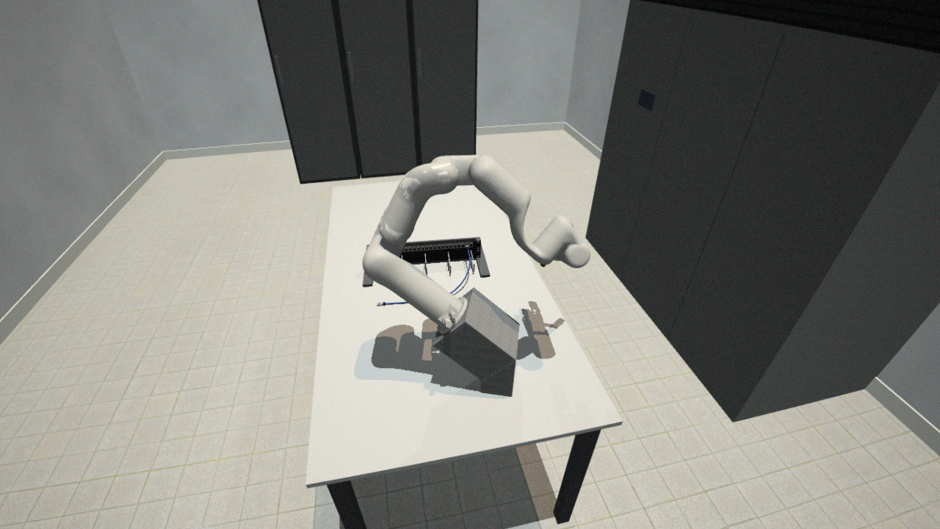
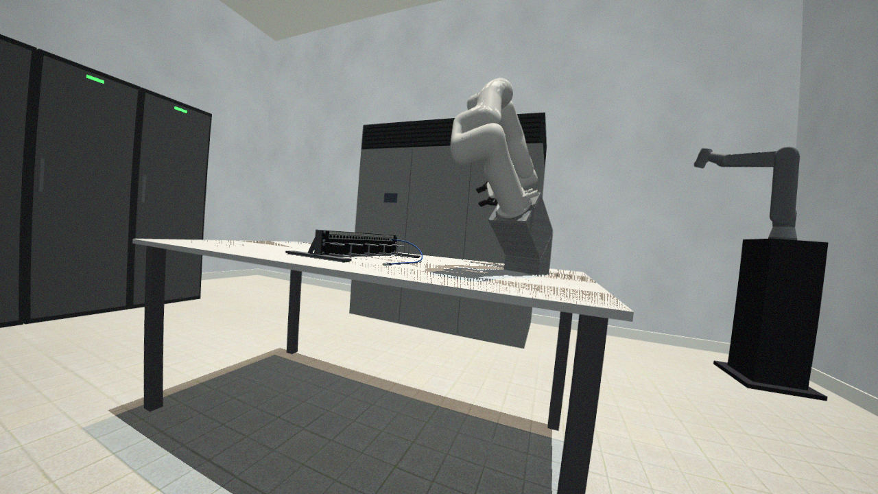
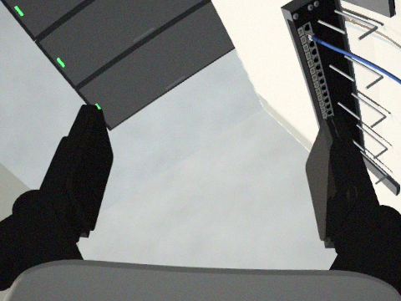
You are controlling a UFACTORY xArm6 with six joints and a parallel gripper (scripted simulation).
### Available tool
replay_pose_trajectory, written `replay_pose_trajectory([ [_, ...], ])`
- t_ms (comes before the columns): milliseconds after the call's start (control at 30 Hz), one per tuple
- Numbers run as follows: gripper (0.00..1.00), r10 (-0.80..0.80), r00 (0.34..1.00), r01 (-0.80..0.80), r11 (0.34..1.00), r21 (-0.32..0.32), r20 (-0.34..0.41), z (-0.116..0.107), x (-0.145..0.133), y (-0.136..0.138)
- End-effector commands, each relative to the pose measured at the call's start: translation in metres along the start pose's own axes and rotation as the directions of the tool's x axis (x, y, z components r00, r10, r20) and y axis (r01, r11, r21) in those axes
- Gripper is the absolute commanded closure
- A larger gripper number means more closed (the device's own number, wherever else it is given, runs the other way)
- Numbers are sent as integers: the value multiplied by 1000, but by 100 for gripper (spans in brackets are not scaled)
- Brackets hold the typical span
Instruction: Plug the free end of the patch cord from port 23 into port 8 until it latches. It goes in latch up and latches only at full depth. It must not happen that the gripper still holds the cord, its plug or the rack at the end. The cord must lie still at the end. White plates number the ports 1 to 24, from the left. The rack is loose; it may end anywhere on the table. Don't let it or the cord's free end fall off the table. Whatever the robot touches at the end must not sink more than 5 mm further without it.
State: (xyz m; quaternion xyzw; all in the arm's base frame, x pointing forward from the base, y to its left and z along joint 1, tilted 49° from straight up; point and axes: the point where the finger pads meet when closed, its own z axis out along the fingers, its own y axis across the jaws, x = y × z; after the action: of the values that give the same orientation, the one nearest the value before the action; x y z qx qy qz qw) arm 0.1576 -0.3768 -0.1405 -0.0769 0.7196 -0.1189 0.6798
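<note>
The black rack stands on the white table; its left part is behind the arm in the top view. The blue patch cord is plugged in near the right end of the port row and curves forward. Its free plug lies on the table in front of the rack. The port numbers are too small to read, so port 8 cannot be picked out. My gripper is open and empty, raised to the right, away from plug and rack; it is mostly hidden in the top view.
Thin metal cable guides stick out from the rack front below the ports. The grey arm base block stands on the table near the free plug. Dark cabinets stand beyond the right table edge.
</note>
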Motion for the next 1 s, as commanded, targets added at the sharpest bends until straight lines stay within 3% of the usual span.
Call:
replay_pose_trajectory([
  [0,0,-4,1000,4,1000,1,-1,-1,0,-2],
  [667,0,-3,1000,3,1000,-13,-4,3,-2,-2],
  [767,0,3,1000,-4,998,-65,-17,18,-11,-2],
  [967,0,5,998,-21,969,-246,-68,74,-45,7],
])
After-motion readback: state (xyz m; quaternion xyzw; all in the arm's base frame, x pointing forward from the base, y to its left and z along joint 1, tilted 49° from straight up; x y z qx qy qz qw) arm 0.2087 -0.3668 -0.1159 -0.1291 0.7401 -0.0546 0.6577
